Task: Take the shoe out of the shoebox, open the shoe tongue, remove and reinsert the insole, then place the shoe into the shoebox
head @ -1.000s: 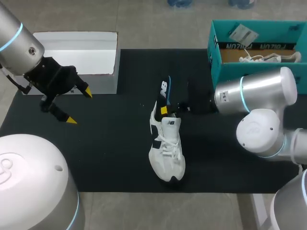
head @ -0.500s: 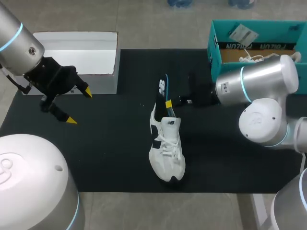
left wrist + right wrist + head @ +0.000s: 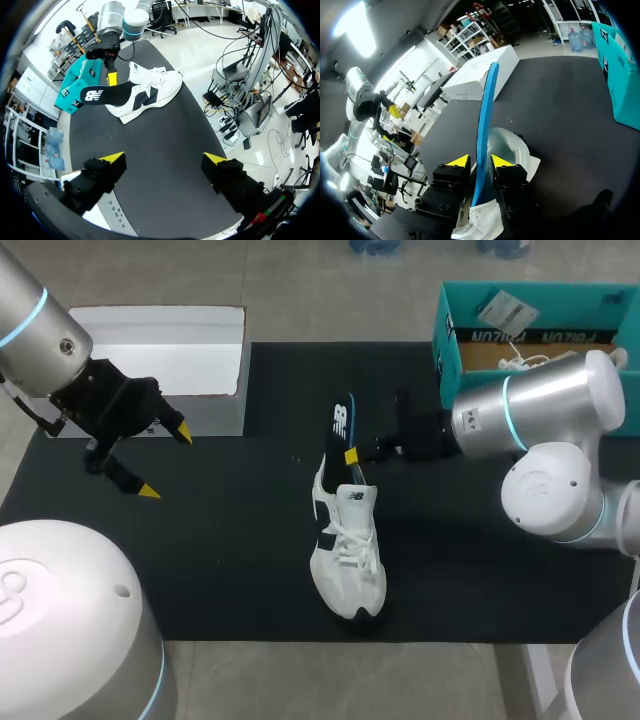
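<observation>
Right wrist view: right gripper (image 3: 480,162) is clamped on the insole (image 3: 485,120), one yellow tip on each face. Insole stands on edge, blue side showing, rising out ahead of the fingers. White shoe (image 3: 515,145) sits just under and beyond the tips, heel opening toward the gripper.

Head view: right gripper (image 3: 352,455) holds the insole (image 3: 342,425) over the heel end of the shoe (image 3: 347,540). Can't tell if the insole's lower end is touching the shoe. Black top face carries a white logo, not read off. Shoe is sole-down mid-mat (image 3: 230,560), toe toward the robot, laces up, outside the shoebox (image 3: 445,350). Small logo on its tongue, black mark on its side.

Teal shoebox is at the far right corner, open. Printing runs along an inside wall, a white tag lies inside, and a second shoe (image 3: 540,362) too.

Left gripper (image 3: 163,460) hangs over the mat's left part, just in front of the white box (image 3: 160,335).

Left wrist view: left gripper (image 3: 165,159) is spread wide, nothing between the fingers. Small print shows on the white box face beneath it.
</observation>
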You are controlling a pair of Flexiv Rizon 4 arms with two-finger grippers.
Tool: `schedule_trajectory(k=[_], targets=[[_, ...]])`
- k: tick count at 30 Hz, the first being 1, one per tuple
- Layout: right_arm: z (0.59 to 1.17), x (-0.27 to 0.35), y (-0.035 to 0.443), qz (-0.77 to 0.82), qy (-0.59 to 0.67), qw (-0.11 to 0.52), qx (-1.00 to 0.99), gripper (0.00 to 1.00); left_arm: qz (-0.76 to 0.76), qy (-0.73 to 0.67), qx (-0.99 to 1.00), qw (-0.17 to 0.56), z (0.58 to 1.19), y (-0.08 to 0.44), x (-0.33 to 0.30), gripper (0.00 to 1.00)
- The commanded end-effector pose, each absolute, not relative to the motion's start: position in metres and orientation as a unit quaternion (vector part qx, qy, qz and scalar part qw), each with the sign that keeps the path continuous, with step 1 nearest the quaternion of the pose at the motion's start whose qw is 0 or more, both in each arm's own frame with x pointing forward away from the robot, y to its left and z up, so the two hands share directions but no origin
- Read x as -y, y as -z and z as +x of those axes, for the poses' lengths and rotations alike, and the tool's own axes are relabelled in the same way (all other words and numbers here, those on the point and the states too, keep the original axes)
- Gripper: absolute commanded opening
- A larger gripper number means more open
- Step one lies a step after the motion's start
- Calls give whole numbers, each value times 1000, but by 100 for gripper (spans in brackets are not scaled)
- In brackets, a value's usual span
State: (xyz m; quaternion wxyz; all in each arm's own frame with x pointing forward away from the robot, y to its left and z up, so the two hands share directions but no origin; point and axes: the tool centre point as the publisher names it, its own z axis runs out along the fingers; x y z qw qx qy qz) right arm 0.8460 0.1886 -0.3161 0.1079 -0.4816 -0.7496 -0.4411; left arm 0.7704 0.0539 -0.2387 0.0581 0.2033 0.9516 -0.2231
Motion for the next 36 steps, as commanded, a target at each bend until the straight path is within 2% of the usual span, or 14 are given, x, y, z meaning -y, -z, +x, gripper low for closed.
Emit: schedule_trajectory(k=[1,14,16,17,18,36], targets=[[846,-191,317,-484,438,108,750,35,204,222,-952,58,770,238,-54,100],[858,-198,321,-478,433,114,755,28,204,222,-952,58,770,238,-54,100],[859,-197,322,-479,433,114,755,21,204,222,-952,58,770,238,-54,100],[859,-197,322,-479,434,114,755,7,204,222,-952,58,770,238,-54,100],[860,-196,322,-480,434,113,754,0,204,222,-952,58,770,238,-54,100],[830,-199,346,-491,454,141,730,0,204,222,-952,58,770,238,-54,100]])
